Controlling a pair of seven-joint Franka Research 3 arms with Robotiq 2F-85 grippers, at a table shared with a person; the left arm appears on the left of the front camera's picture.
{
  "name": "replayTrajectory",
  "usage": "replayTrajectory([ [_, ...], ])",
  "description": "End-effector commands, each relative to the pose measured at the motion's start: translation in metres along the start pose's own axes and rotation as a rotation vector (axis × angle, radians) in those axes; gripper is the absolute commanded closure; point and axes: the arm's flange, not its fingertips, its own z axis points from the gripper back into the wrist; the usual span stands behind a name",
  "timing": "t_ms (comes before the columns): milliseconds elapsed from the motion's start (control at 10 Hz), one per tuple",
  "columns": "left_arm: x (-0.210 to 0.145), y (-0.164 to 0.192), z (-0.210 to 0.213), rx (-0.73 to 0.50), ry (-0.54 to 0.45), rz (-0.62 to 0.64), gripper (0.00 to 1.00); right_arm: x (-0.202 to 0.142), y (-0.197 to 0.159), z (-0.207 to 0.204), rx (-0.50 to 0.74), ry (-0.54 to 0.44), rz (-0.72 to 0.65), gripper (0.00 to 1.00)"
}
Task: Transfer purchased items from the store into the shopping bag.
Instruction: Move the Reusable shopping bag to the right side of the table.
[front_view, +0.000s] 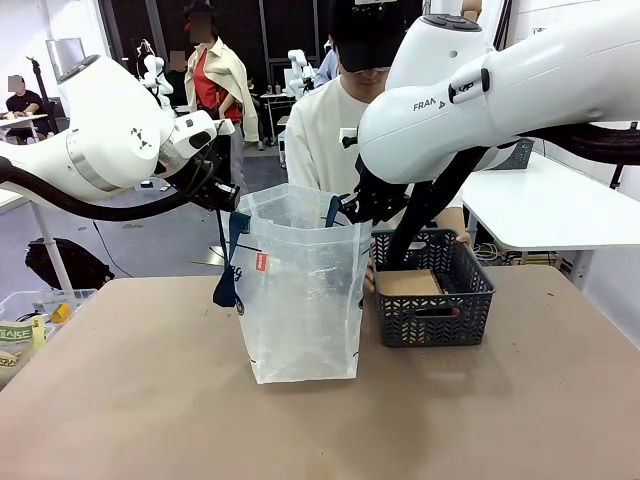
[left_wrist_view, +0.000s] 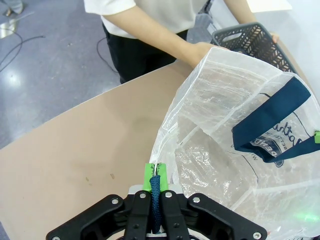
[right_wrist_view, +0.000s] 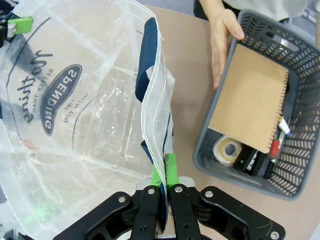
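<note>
The clear shopping bag (front_view: 300, 300) stands upright at mid-table with its mouth held wide. My left gripper (front_view: 228, 200) is shut on its left rim and blue strap handle (left_wrist_view: 155, 192). My right gripper (front_view: 350, 208) is shut on the opposite rim (right_wrist_view: 161, 125). To the right stands the dark grey basket (front_view: 478, 300). It holds a brown notebook (right_wrist_view: 252, 100), a tan tape roll (right_wrist_view: 227, 150), a red item (right_wrist_view: 274, 147) and a black one. No yellow-topped round item is visible. The person's hand (right_wrist_view: 222, 40) rests at the basket's far rim.
The person stands at the far side behind the bag and basket. A clear bin (front_view: 30, 320) with packets sits off the table's left edge. A white table (front_view: 540, 210) stands at the back right. Bare brown tabletop (front_view: 150, 400) spreads in front of the bag.
</note>
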Motion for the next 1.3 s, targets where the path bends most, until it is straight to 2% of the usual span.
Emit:
replayTrajectory([
  [0, -0.0014, 0.0010, 0.0038, 0.009, -0.012, 0.010, 1.00, -0.0008, -0.0020, 0.0005, 0.015, -0.003, 0.006, 1.00],
  [1200, -0.0014, 0.0010, 0.0038, 0.009, -0.012, 0.010, 1.00, -0.0008, -0.0020, 0.0005, 0.015, -0.003, 0.006, 1.00],
])
